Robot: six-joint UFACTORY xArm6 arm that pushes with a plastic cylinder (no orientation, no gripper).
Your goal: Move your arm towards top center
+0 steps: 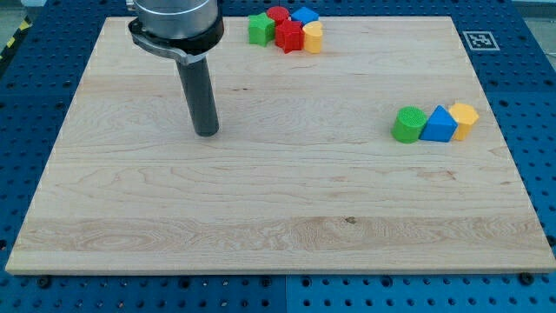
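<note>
The surface (287, 217), a pale wooden board on a blue perforated bench (539, 104), lies nearest the camera along the view's bottom, and that whole near stretch is bare. It is also the largest thing here.

Next in size is the rod (201, 91), dark and upright, hanging from the arm's collar at the view's top left. My tip (206, 133) rests on the surface left of centre, well apart from every block. There are no fingers on this rig, so nothing is open, closed or held; the rod only pushes.

The target is the top centre of the surface, up and to the right of my tip. A cluster sits just there, slightly right of centre: a green block (258, 29), a red block (288, 36), a second red one (277, 14) behind it, a blue block (305, 15) and a yellow block (313, 37), all touching or nearly so. To do the move well, I judge the tip should travel diagonally up and right and stop short of the green block, on its left, so the cluster stays undisturbed.

At the view's right, a green cylinder (407, 124), a blue block (440, 123) and a yellow block (464, 118) stand in a touching row, far from the path.

No containers are in view, so nothing is held in any.
</note>
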